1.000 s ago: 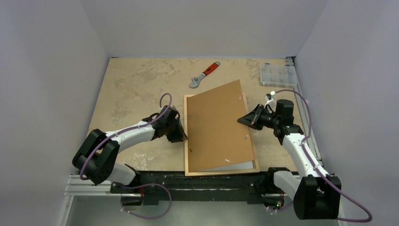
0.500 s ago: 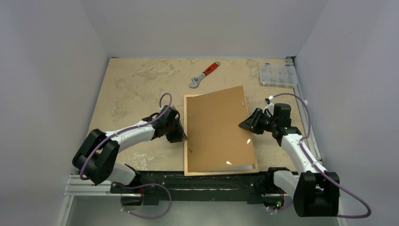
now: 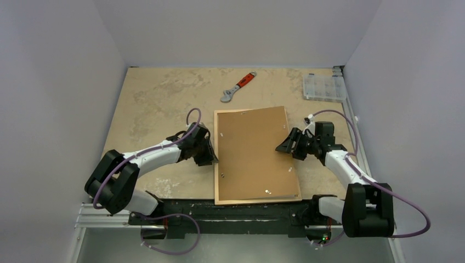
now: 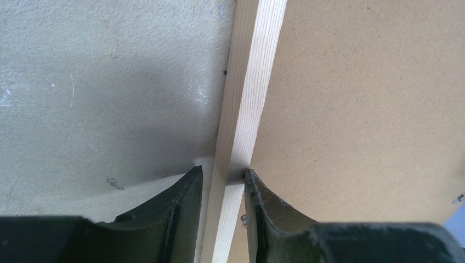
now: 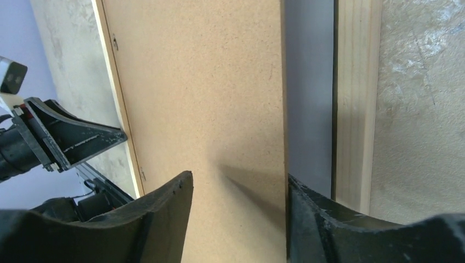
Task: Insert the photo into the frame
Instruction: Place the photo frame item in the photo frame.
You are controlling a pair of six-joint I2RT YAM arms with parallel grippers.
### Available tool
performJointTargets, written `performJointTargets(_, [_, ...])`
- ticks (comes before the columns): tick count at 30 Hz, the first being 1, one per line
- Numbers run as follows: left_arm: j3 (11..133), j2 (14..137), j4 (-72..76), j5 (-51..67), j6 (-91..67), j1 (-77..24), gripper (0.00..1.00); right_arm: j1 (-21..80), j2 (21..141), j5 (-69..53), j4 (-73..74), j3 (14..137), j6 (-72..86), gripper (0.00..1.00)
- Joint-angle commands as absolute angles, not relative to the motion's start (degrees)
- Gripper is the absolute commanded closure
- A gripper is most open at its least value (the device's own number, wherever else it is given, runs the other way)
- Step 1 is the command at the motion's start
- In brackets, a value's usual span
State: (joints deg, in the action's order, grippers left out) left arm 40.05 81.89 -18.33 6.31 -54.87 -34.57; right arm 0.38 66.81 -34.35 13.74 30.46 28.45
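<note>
The frame (image 3: 217,183) is seen lying flat on the table (image 3: 159,98), face down. It is almost wholly covered by the brown backing board (image 3: 253,153), which is laid a touch askew within it.

At the frame's left strip, the left gripper (image 3: 211,155) is set low, with one finger (image 4: 183,211) outside the wood and the other (image 4: 257,211) inside, against the board's edge. The strip is straddled closely. A thin shadowed gap is left at the outer finger, so whether the wood is actually squeezed cannot be told.

Over by the frame's right side, the right gripper (image 3: 283,146) is held with its fingers (image 5: 164,219) spread wide apart. Nothing is pinched between them, and the board's right edge runs just inside the outer finger.

Between that edge and the frame's right strip a grey band is exposed. Whether it is the photo's back or the glazing cannot be told, and the photo itself cannot be made out.

Beyond the frame's far edge a red-handled wrench (image 3: 237,86) is noted, and further to the right a clear compartment box (image 3: 323,86).
</note>
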Motion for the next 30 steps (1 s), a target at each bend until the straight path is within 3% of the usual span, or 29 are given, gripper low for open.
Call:
performJointTargets(1, [41.18,83.22,-19.5,4.39,-53.83,-35.07,0.68,0.79,66.94,-35.07,13.5,32.12,25.57,0.41])
performJointTargets(11, [41.7,84.64,-19.68,4.48,-53.62,-35.3,0.68,3.74,69.95,-33.46,15.68,34.32,23.37,0.38])
performJointTargets(19, [42.18,84.79,-20.79,4.14,-53.31,-35.33,0.68,9.68,70.4,-25.26,19.19,37.77,22.61,0.37])
performJointTargets(26, [42.78,84.6,-22.37,3.02,-52.92,-35.46,0.67,11.4,68.61,-19.22,21.86,39.11,22.05,0.15])
performJointTargets(30, [43.3,84.23,-23.91,2.26,-52.61,-35.51,0.67,12.17,69.46,-16.37,23.72,40.24,21.46,0.07])
